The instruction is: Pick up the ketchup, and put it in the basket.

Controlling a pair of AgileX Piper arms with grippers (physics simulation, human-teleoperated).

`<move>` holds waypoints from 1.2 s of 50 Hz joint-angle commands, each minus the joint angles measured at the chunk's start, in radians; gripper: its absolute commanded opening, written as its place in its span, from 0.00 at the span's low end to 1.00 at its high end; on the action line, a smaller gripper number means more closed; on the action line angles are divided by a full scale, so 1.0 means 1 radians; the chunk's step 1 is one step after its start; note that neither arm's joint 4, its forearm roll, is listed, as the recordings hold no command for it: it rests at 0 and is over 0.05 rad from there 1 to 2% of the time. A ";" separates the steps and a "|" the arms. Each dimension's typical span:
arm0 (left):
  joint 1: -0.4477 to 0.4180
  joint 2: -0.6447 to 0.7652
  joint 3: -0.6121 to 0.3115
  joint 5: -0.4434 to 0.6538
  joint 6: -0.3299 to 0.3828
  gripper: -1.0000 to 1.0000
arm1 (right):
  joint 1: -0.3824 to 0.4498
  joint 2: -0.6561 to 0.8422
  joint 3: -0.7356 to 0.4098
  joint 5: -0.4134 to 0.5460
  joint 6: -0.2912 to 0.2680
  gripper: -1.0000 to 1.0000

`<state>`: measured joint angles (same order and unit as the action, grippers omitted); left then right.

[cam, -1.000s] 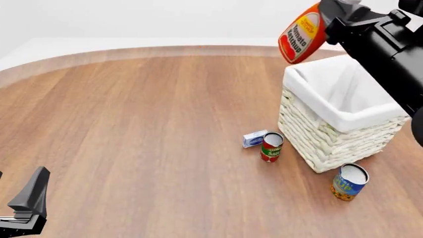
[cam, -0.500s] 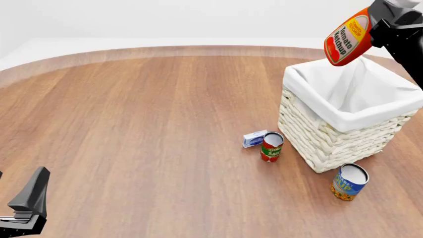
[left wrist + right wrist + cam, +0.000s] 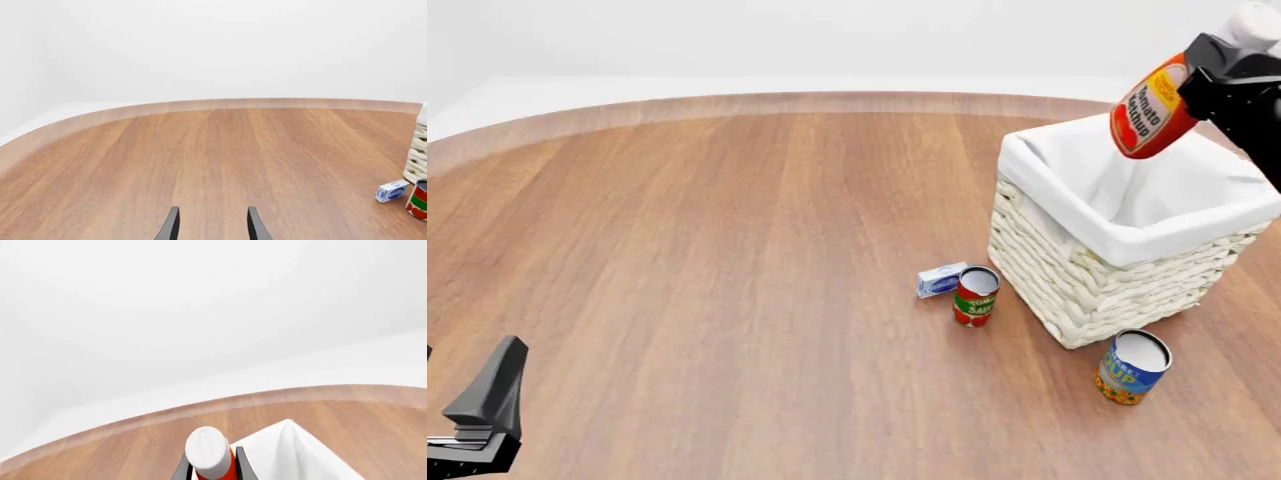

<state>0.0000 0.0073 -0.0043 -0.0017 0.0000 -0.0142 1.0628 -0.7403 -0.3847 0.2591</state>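
Under white walls, wooden table (image 3: 721, 250).

The ketchup (image 3: 1152, 116) label reads "Tomato Ketchup"; the other labels are too small to read

We see a wood-grain table (image 3: 721, 250) with a curved far edge, backed by a plain white wall (image 3: 761, 35).

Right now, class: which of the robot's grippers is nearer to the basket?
Right. The right gripper holds the ketchup tilted above the basket opening. The left gripper is open, low over the table's near left, far away.
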 commanded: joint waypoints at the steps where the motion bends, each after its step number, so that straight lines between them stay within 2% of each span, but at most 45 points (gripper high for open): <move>1: 0.000 0.000 0.000 0.000 0.000 1.00 | -0.019 0.048 -0.006 -0.007 0.005 0.00; 18: 0.000 0.000 0.000 0.000 0.000 1.00 | -0.011 0.159 -0.028 -0.017 -0.007 0.00; 29: 0.000 0.000 0.000 0.000 0.000 1.00 | -0.030 0.208 -0.052 -0.001 -0.049 0.00; 31: 0.000 0.000 0.000 0.000 0.000 1.00 | -0.033 0.231 -0.061 0.005 -0.072 0.00; 44: 0.000 0.000 0.000 0.000 0.000 1.00 | -0.036 0.287 -0.065 -0.003 -0.104 0.00; 45: 0.000 0.000 0.000 0.000 0.000 1.00 | -0.040 0.294 -0.072 0.006 -0.123 0.00; 60: 0.000 0.000 0.000 0.000 0.000 1.00 | -0.051 0.310 -0.078 0.018 -0.141 0.00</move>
<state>0.0000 0.0073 -0.0043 -0.0017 0.0000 -0.0583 1.3597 -0.8061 -0.3743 0.1198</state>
